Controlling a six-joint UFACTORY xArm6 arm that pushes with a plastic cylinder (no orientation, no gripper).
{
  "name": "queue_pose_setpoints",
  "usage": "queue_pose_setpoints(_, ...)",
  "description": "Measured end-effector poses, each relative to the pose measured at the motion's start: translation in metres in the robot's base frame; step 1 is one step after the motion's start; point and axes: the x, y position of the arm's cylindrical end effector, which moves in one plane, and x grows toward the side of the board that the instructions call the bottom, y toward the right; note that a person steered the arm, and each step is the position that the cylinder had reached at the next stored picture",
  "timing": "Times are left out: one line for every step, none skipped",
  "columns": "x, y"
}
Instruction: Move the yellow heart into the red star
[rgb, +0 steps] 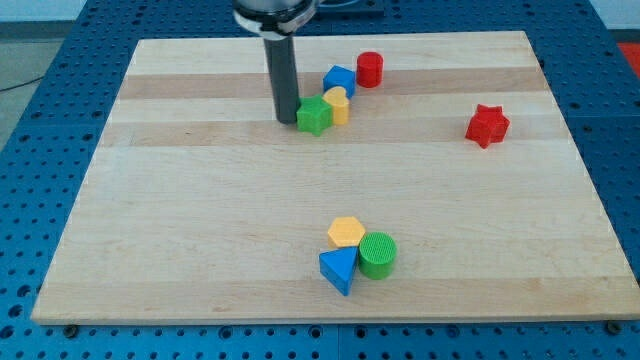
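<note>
Our tip (287, 121) sits on the wooden board (200, 250) near the view's top, touching the left side of the green star (313, 116). The rod carries no pincer, so nothing is clenched or grasped. The yellow heart (338, 105) lies just right of the green star, touching it, with the blue block (339, 79) behind it and the red cylinder (370, 69) beyond. We cannot tell which way the heart points. The red star (487, 124) lies well apart toward the view's right. Near the view's bottom cluster a yellow hexagon (346, 232), green cylinder (378, 254) and blue triangle (339, 270).
</note>
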Motion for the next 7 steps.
queue_pose_setpoints(-0.012,0.028)
queue_pose_setpoints(-0.008,0.061)
queue_pose_setpoints(-0.007,0.071)
queue_pose_setpoints(-0.007,0.087)
queue_pose_setpoints(-0.001,0.112)
queue_pose_setpoints(-0.001,0.127)
queue_pose_setpoints(-0.001,0.155)
